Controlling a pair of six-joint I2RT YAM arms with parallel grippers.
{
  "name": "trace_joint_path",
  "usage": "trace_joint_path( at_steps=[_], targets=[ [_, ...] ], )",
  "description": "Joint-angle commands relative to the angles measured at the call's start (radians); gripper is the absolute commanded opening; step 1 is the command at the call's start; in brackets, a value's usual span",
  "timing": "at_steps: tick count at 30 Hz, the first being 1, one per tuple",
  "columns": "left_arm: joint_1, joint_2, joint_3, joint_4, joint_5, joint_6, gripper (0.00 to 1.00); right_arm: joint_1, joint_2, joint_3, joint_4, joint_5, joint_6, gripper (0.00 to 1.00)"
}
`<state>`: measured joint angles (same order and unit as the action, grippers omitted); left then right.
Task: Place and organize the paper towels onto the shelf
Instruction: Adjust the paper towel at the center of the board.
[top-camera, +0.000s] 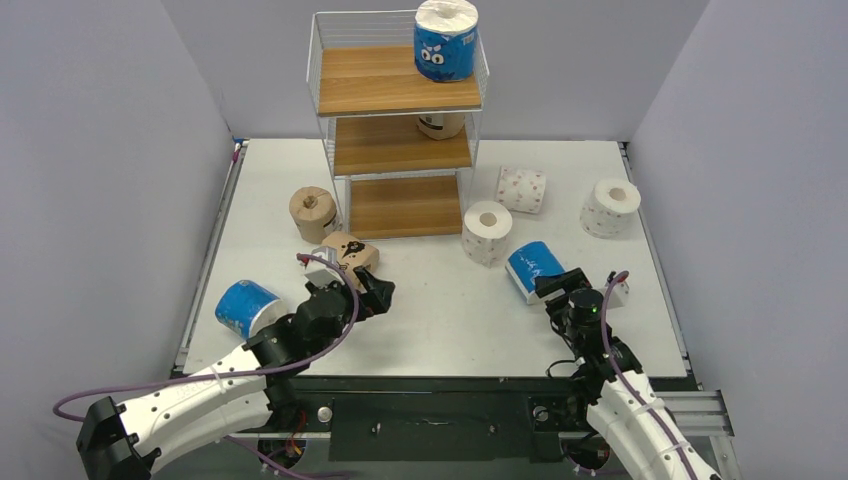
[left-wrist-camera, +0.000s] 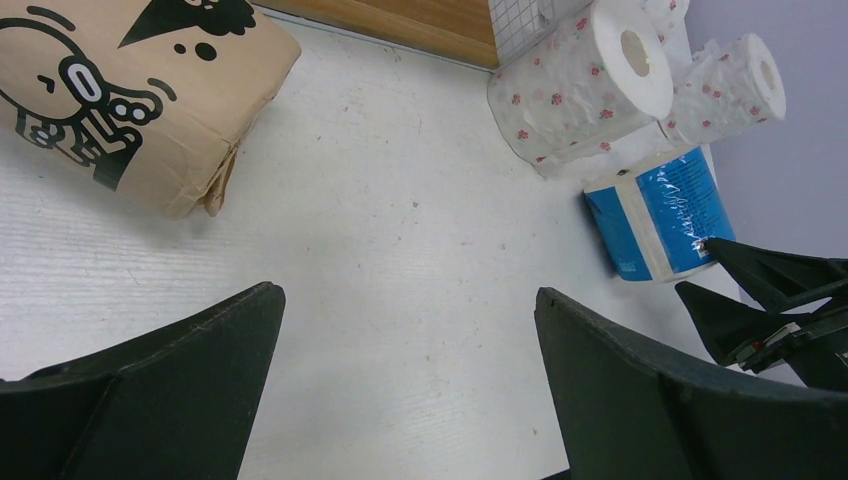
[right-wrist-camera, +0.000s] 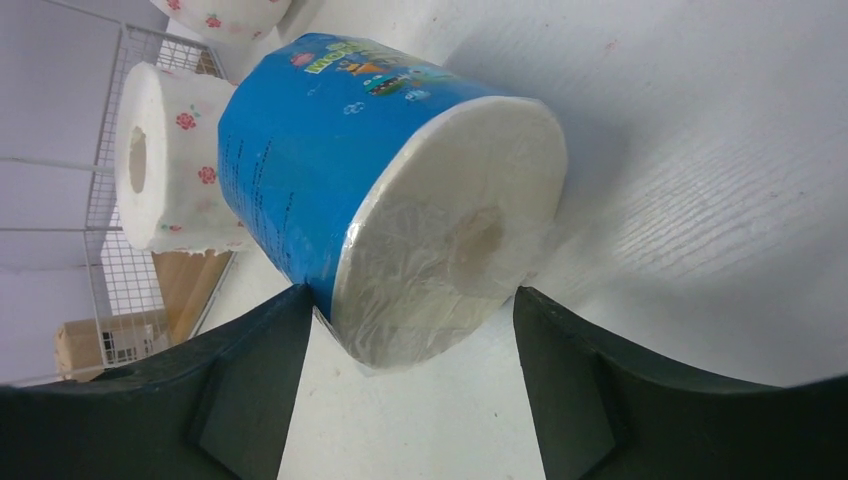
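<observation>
- Shelf (top-camera: 400, 95) has two so far: top blue roll (top-camera: 446, 45) and middle-tier roll (top-camera: 441, 125).
- Seven others sit on the bench (top-camera: 440, 320) around the shelf.
- Right jaws are open, straddling the bench blue roll (top-camera: 533, 268) front-right of the shelf. Left jaws are open and empty.

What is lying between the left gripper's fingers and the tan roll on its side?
Nothing: only bare white table separates the left gripper from the tan roll, as the left wrist view shows.
</observation>
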<state>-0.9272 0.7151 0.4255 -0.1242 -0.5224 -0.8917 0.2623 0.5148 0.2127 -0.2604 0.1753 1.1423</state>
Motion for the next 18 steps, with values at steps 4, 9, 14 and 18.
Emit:
trace_joint_path(
  at_steps=[4, 9, 14, 18],
  targets=[
    [0.002, 0.003, -0.003, 0.077, 0.012, 0.005, 0.96, -0.032, 0.040, -0.049, 0.235, -0.031, -0.007, 0.64],
    [0.002, -0.018, -0.031, 0.155, 0.036, 0.041, 0.96, -0.041, 0.044, -0.083, 0.304, -0.034, -0.010, 0.62],
    [0.001, -0.038, -0.052, 0.194, 0.038, 0.066, 0.96, -0.053, 0.052, -0.122, 0.370, -0.041, 0.003, 0.66],
    [0.001, -0.035, -0.056, 0.210, 0.050, 0.078, 0.96, -0.059, 0.031, -0.143, 0.407, -0.043, 0.000, 0.71]
  ],
)
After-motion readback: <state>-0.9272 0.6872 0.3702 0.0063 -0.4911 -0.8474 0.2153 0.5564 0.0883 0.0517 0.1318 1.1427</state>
